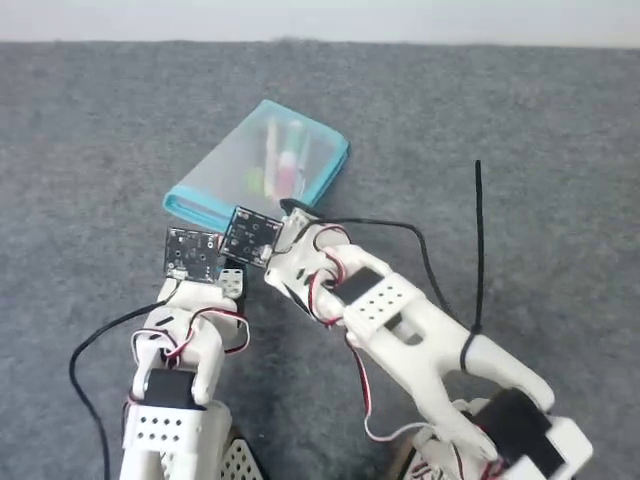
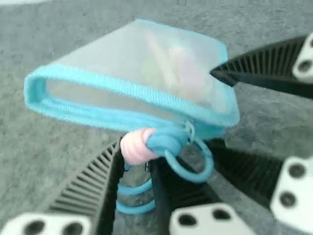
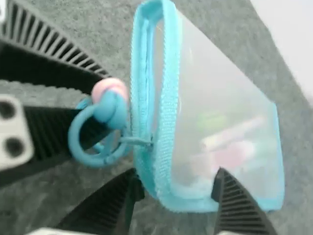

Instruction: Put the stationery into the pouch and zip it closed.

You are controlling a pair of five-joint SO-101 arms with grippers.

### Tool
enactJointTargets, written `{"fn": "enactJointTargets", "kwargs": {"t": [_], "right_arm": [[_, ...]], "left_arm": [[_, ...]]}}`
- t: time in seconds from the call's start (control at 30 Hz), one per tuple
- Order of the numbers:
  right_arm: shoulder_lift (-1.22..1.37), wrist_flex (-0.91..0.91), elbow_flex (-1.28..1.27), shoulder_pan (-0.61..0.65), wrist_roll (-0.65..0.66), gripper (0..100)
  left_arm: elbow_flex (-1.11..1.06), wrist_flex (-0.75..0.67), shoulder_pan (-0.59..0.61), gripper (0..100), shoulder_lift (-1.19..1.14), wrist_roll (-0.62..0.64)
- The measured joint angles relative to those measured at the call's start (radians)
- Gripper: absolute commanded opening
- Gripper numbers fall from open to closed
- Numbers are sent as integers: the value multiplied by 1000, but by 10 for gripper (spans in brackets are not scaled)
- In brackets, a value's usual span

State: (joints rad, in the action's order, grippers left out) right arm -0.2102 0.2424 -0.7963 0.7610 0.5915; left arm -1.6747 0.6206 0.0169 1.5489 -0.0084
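My left gripper (image 2: pixel 137 166) pinches the zipper pull (image 2: pixel 137 146) hanging off the near edge of the pouch (image 1: pixel 262 165), which lies on grey carpet (image 1: pixel 520 110) with the stationery (image 1: pixel 285 165) inside and its zip gaping. At that edge's right end, my right gripper (image 3: pixel 176 178) is closing on the fabric between both fingers.

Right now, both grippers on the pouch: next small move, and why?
Probably: left gripper draws the zipper pull along the teeth, away from the right gripper. The pouch gapes open, stationery is inside, and the right gripper is closing on the slider-end corner.
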Motion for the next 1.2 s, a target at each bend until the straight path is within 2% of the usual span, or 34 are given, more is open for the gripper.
{"fn": "enactJointTargets", "kwargs": {"t": [0.07, 0.47, 0.7, 0.83, 1.2], "right_arm": [[28, 0, 31, -5, 29, 1], [87, -26, 81, -91, 48, 6], [81, 43, 81, -163, -32, 6], [25, 75, 68, -203, -75, 6], [-192, 78, -144, -232, -78, 6]], "left_arm": [[0, 2, 2, 10, -2, 0], [18, 0, -8, 10, -2, -14], [18, 0, -12, 10, -2, -14], [18, 0, 2, 10, -2, -14], [18, 0, 3, 10, -2, -14]]}}
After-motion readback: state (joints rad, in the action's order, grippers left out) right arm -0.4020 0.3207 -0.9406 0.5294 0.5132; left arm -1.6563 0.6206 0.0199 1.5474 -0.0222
